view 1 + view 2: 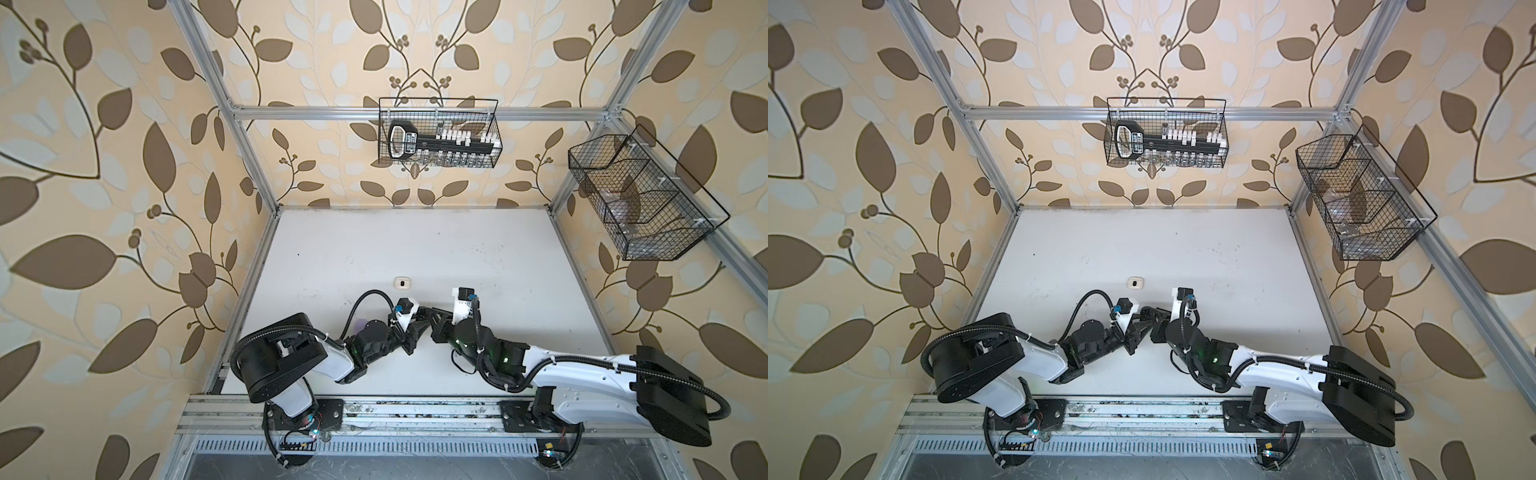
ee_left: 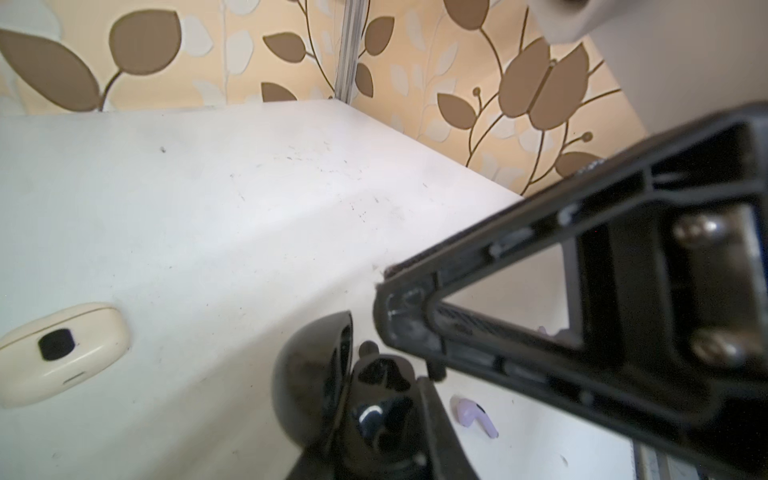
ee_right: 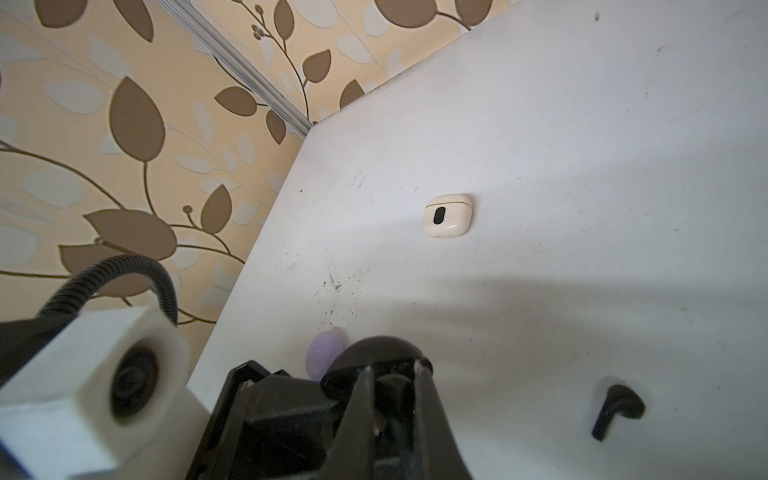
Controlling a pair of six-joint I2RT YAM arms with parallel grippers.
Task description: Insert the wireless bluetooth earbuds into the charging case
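My two grippers meet at the table's middle in both top views, left gripper against right gripper. In the left wrist view my left gripper is shut on an open black charging case, lid up. My right gripper is shut on a small black earbud right over that case's domed lid. A second black earbud lies on the table. A lavender earbud lies just beside the black case. Further back lies a shut cream-white case, also seen in a top view.
A lavender case sits partly hidden behind the black case. Two black wire baskets hang on the frame, one on the back wall and one on the right wall. Wallpapered walls close the white table on three sides.
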